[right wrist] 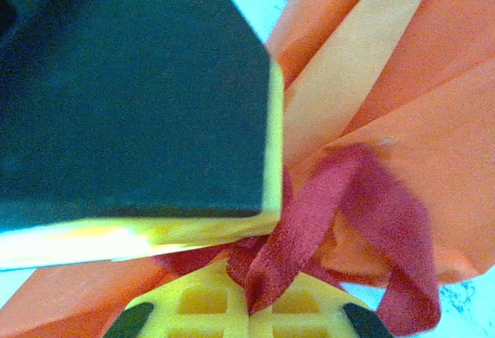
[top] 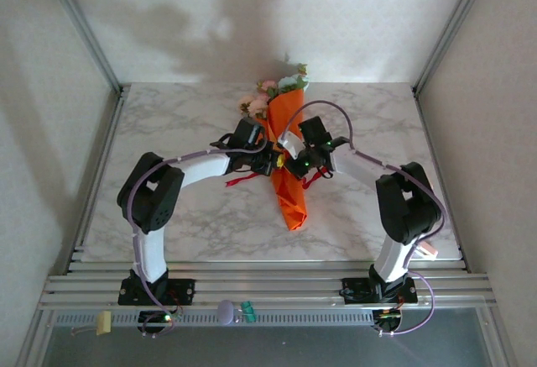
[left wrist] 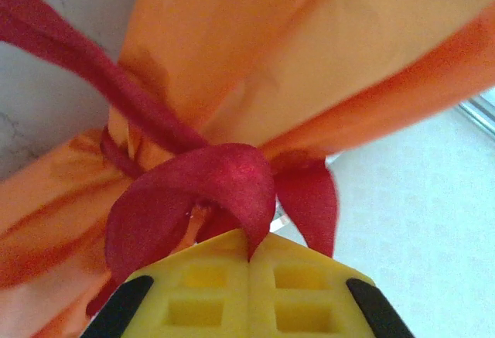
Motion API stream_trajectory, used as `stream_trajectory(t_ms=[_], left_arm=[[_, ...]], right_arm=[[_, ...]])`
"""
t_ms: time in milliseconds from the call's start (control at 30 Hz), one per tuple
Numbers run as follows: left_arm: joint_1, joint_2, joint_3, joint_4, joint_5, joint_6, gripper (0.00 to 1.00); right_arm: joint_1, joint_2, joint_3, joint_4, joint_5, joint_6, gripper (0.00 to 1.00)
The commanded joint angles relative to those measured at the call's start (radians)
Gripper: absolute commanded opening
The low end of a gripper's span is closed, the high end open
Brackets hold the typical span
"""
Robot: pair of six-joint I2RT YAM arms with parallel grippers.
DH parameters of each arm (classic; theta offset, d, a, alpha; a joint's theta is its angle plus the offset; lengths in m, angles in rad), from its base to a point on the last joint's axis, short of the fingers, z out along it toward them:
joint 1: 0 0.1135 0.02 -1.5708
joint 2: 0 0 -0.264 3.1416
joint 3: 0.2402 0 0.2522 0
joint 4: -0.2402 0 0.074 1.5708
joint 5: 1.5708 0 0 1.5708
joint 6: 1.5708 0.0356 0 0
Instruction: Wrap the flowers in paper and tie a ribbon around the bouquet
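The bouquet (top: 289, 191), a slim cone of orange paper (left wrist: 309, 59), lies mid-table with its tip toward me. Pink and pale flowers (top: 273, 94) stick out of its far end. The red ribbon (left wrist: 209, 183) is knotted round the cone's waist. My left gripper (left wrist: 249, 257) is shut on a loop of that ribbon, right over the cone's waist. My right gripper (right wrist: 249, 311) is shut on another ribbon strand (right wrist: 309, 214), also over the cone's waist. In the right wrist view the left gripper's dark finger (right wrist: 131, 98) hangs close above. Short ribbon tails (top: 239, 180) trail beside the paper.
Bare marble table (top: 168, 115) lies to both sides of the bouquet. Metal frame posts (top: 84, 31) and white walls close in the back and sides. A slatted rail (top: 268, 287) runs along the near edge, with small items (top: 225, 310) below it.
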Motion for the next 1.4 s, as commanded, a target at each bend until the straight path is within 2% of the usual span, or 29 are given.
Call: stream_trajectory(t_ms=[0, 67, 200, 233, 467, 667, 1000, 1300, 1367], left_arm=[[-0.003, -0.068, -0.041, -0.045, -0.052, 0.02, 0.03], [-0.014, -0.091, -0.063, -0.047, -0.052, 0.016, 0.07], [-0.026, -0.132, -0.091, -0.074, -0.073, 0.023, 0.23], [-0.026, -0.139, -0.097, -0.077, -0.078, 0.024, 0.24], [-0.026, -0.138, -0.092, -0.076, -0.102, 0.027, 0.25], [-0.029, -0.129, -0.018, -0.158, -0.123, 0.094, 0.26], [-0.05, -0.119, -0.018, -0.116, -0.107, 0.056, 0.2], [-0.049, -0.088, 0.003, -0.09, -0.135, 0.029, 0.18], [-0.05, -0.078, 0.004, -0.083, -0.129, 0.027, 0.18]], right_arm=[[0.011, -0.085, -0.038, -0.013, -0.022, -0.027, 0.0], [0.011, -0.1, -0.057, -0.011, -0.032, -0.027, 0.0], [0.011, -0.111, -0.072, -0.006, -0.05, -0.024, 0.0], [0.011, -0.112, -0.072, -0.008, -0.055, -0.025, 0.0], [-0.007, -0.059, -0.029, -0.023, -0.082, -0.015, 0.0], [-0.059, 0.038, 0.093, -0.084, -0.134, 0.023, 0.0], [-0.102, 0.168, 0.233, -0.192, -0.238, 0.098, 0.0], [-0.106, 0.161, 0.224, -0.184, -0.231, 0.132, 0.0], [-0.106, 0.147, 0.219, -0.177, -0.224, 0.14, 0.03]])
